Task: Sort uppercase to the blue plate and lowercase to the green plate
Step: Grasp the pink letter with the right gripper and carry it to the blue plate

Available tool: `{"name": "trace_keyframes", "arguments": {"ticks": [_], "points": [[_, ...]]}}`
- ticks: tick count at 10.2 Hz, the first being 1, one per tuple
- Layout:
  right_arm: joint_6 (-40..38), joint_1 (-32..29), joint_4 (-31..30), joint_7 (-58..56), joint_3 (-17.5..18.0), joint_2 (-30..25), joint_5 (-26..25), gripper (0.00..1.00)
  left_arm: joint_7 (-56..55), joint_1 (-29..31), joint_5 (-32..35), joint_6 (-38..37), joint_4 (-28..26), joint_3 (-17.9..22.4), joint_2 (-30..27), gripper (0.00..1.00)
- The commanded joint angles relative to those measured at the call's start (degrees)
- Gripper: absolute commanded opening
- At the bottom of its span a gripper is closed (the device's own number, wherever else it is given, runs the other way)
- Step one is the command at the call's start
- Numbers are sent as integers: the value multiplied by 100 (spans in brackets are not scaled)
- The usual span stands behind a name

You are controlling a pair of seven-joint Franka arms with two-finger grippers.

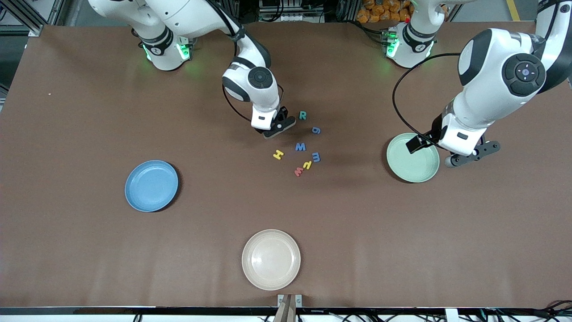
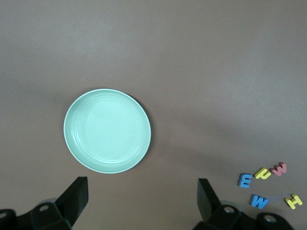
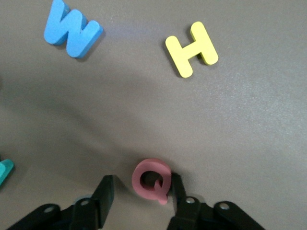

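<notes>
I see a brown tabletop (image 1: 89,250) with cables along its edge by the bases. My right gripper (image 3: 141,194) is down around the red Q (image 3: 152,179), one finger touching it, not yet clenched. My left gripper (image 2: 143,196) waits released over the green plate (image 2: 107,130).

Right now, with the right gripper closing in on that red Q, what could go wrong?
1. The right gripper has one finger against the red Q and the other apart from it, so the letter could slide or tip instead of being pinched.
2. The teal R lies close beside that gripper and could get knocked.
3. The blue plate sits well toward the right arm's end of the table, so a weak grip could drop the Q on the way.
</notes>
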Motion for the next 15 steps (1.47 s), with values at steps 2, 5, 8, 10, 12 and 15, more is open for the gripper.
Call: {"name": "trace_keyframes", "arguments": {"ticks": [2, 5, 8, 10, 12, 15], "points": [[-160, -24, 251, 142, -17, 101, -552, 0, -140, -9, -18, 76, -23, -80, -29, 100], [-792, -425, 401, 98, 18, -197, -493, 0, -140, 0, -18, 85, -23, -90, -20, 100], [-1696, -1373, 384, -777, 18, -873, 374, 0, -560, -166, -35, 190, -76, -99, -11, 100], [-2444, -2033, 401, -999, -60, -1059, 360, 0, -1217, -499, -35, 505, -434, -107, -29, 100], [-2543, -2413, 384, -1683, -638, -1051, 351, 0, -2078, -939, -35, 953, -805, -194, -38, 100], [-2482, -3037, 568, -2133, -904, -955, 360, 0, -3256, -1212, -35, 1402, -990, -458, 207, 100]]}}
